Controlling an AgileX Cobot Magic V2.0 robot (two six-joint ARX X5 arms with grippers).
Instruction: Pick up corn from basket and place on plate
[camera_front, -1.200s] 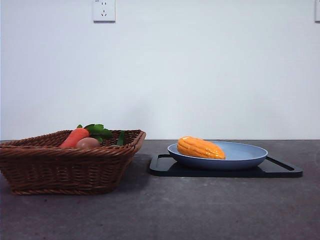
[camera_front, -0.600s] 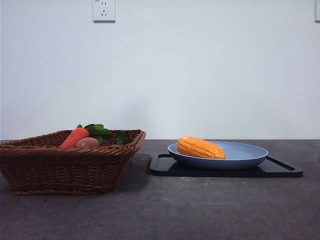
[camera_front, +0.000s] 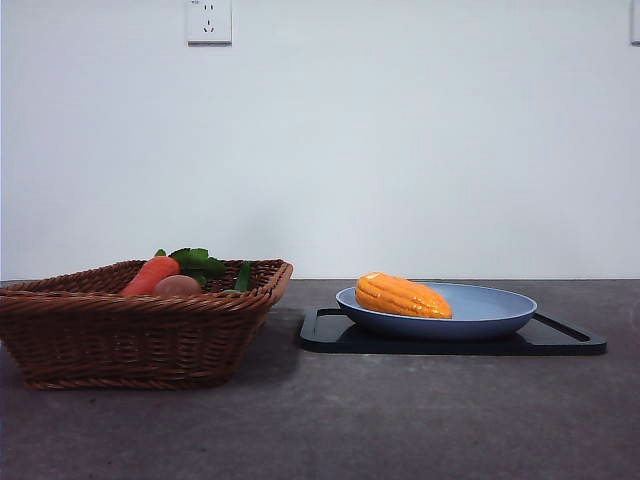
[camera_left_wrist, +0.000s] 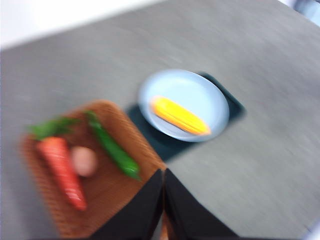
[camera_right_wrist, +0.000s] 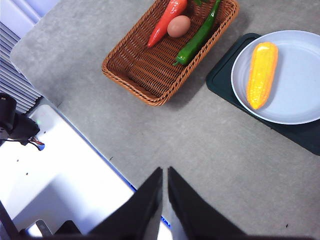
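Clearly my work looked done, to my judgement: the corn (camera_front: 403, 296) lay on its side in the plate (camera_front: 500, 312), toward its left part, resting free with nothing touching it. Nearest in the front view stood the basket (camera_front: 130, 335) at the left, on the grey table (camera_front: 400, 420), holding what I had no call to take: the carrot (camera_front: 150, 274), the egg (camera_front: 177, 285) beside it, and a green pepper (camera_right_wrist: 197, 36) along the basket's side toward the plate. Just right of the basket, a little farther back, the plate sat on a black tray (camera_front: 330, 335), which kept it level and apart from the wicker. Behind all this rose the white wall with a socket (camera_front: 209, 21).

My left gripper (camera_left_wrist: 163, 181) hung high above the basket's edge, jaws pressed together and holding nothing; that view was blurred. My right gripper (camera_right_wrist: 165, 180) hung high over bare table, well apart from the corn, its jaws nearly together and empty too. Neither touched anything.
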